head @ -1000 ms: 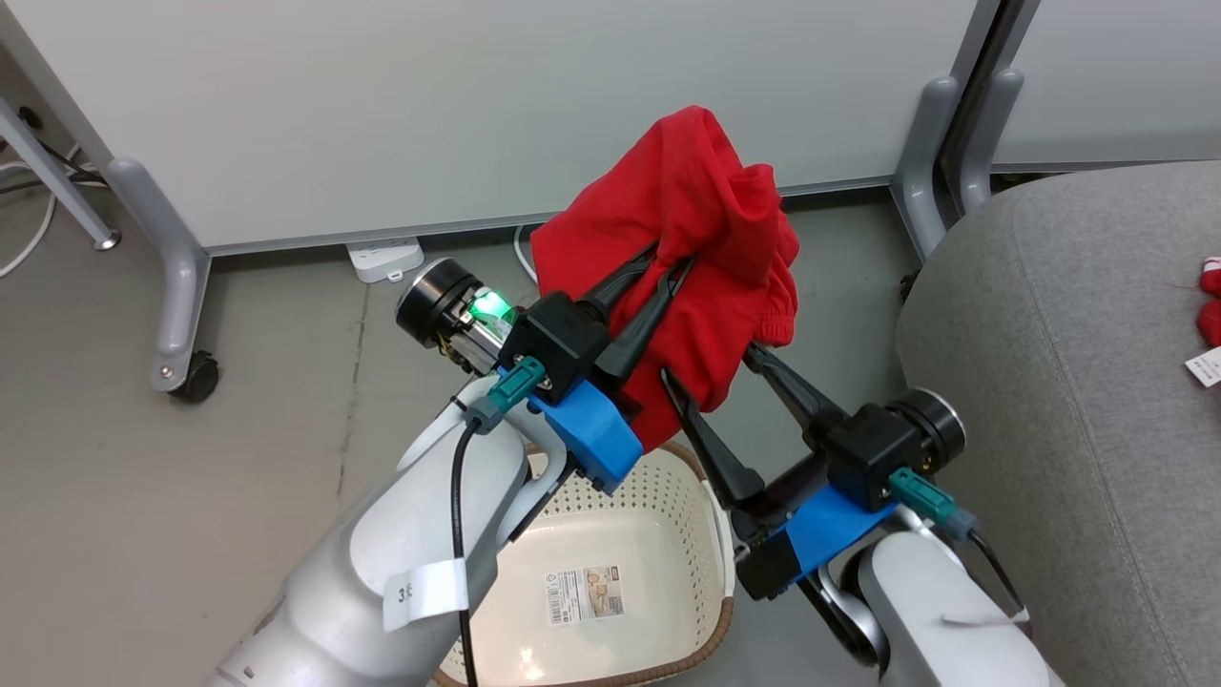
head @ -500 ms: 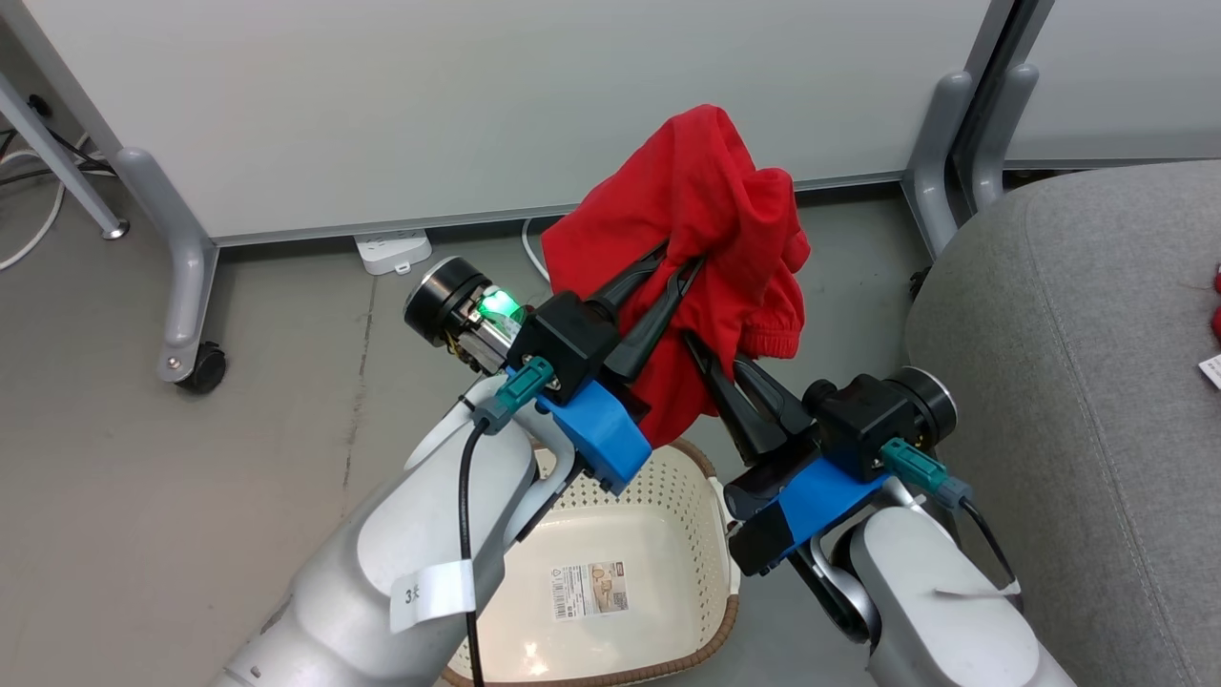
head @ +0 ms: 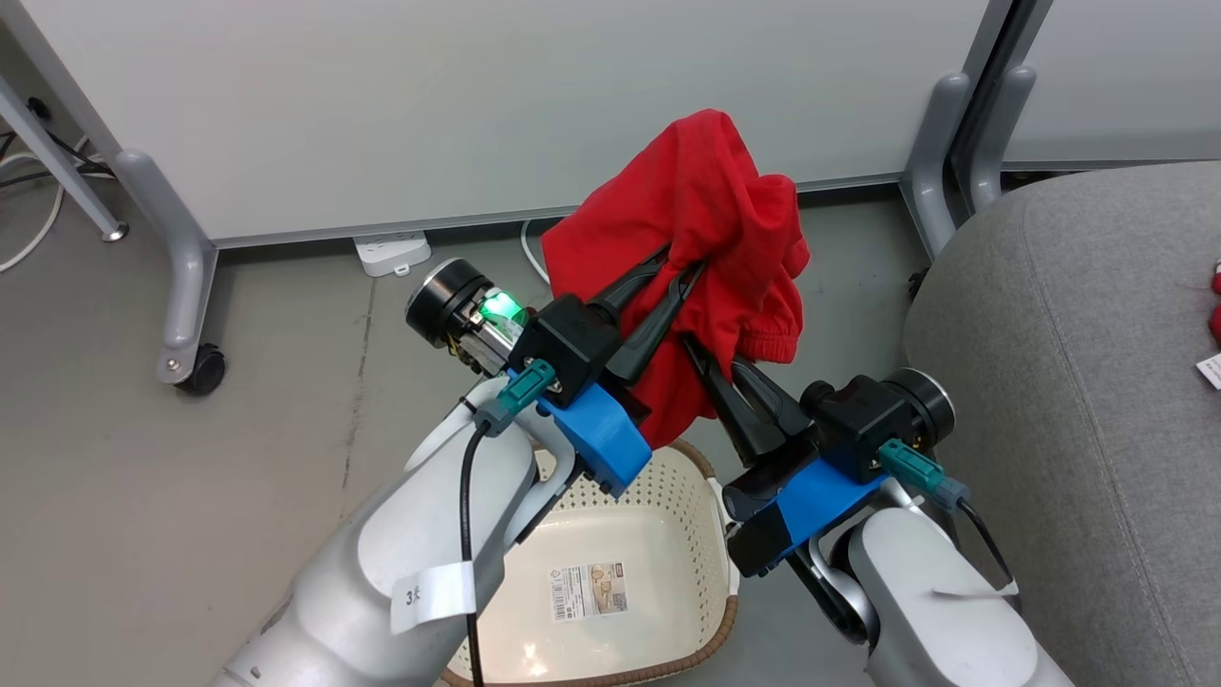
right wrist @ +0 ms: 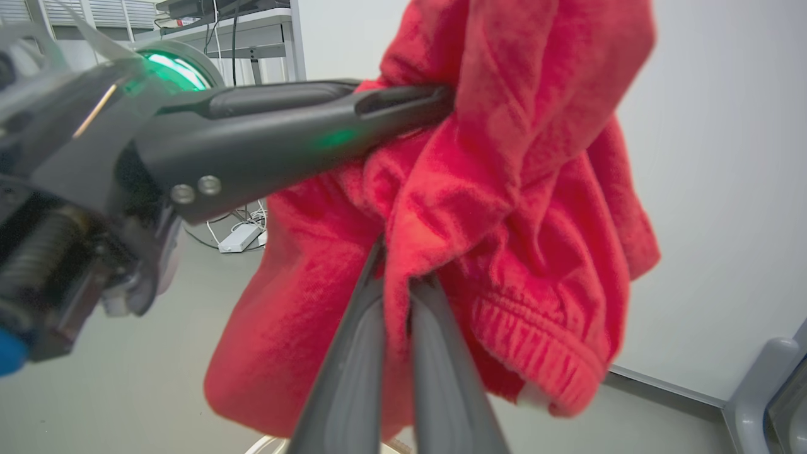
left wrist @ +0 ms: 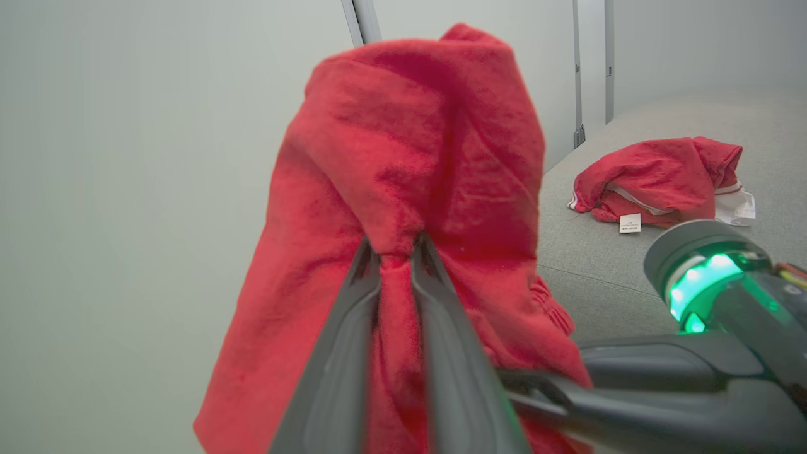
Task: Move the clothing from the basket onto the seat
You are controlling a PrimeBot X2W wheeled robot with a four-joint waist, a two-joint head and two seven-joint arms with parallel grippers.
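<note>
The plain red garment (head: 706, 219) hangs in the air above the basket (head: 711, 625), held by both grippers. My left gripper (head: 685, 265) is shut on a fold near its middle, seen close in the left wrist view (left wrist: 397, 247). My right gripper (head: 694, 345) is shut on the cloth lower down, near the elastic hem (right wrist: 536, 353). The cream basket holds no clothing; its base sticker (head: 587, 592) shows. The striped red garment (left wrist: 656, 180) with its white tag lies on the grey seat (head: 1097, 382).
White partition panels stand behind on grey legs, one with a castor (head: 200, 370). A white power strip (head: 391, 253) and cables lie on the grey floor at the back. Another grey partition leg (head: 930, 172) stands close to the seat's corner.
My right gripper, open around the garment's lower edge one second ago, has shut on the cloth. The head camera has shifted slightly.
</note>
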